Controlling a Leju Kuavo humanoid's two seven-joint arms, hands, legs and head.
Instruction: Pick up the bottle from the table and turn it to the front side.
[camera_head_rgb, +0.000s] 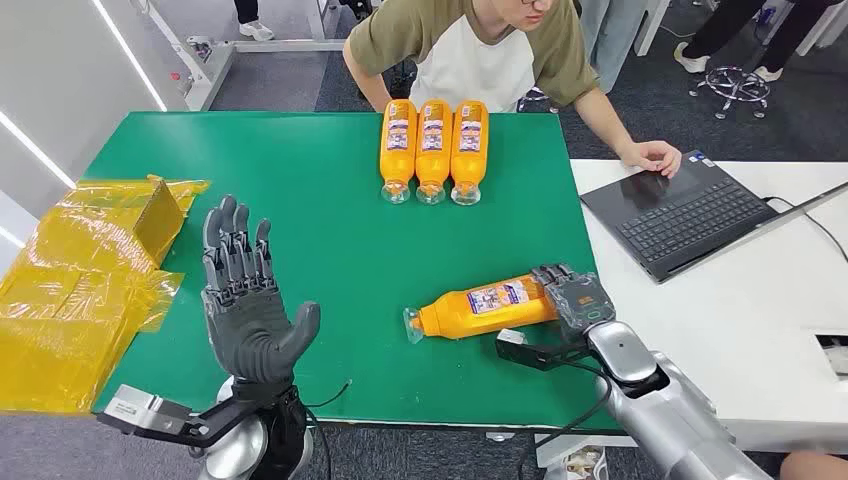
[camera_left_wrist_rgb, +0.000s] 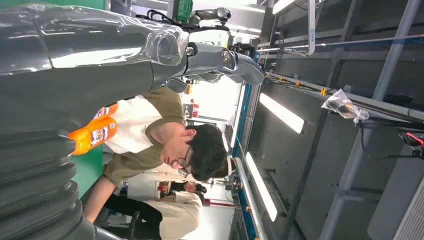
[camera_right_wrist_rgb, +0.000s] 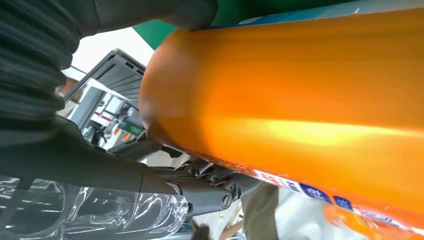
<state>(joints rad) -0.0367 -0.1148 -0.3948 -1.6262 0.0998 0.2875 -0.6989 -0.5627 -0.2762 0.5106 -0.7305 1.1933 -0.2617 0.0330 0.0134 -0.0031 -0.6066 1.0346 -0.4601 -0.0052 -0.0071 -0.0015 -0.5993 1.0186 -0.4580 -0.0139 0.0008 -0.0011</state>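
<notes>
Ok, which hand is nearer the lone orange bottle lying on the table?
Right. The right hand grips the bottle at its base end; the left hand is raised, empty, well off to its side.

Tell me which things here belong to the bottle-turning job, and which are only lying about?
Belong to the job:
- orange bottle, lying on its side on the green table
- right hand, gripping the bottle's base end
- left hand, raised, fingers spread, holding nothing

Only lying about:
- three orange bottles in a row at the far edge
- cardboard box covered in yellow tape
- laptop
- person
</notes>
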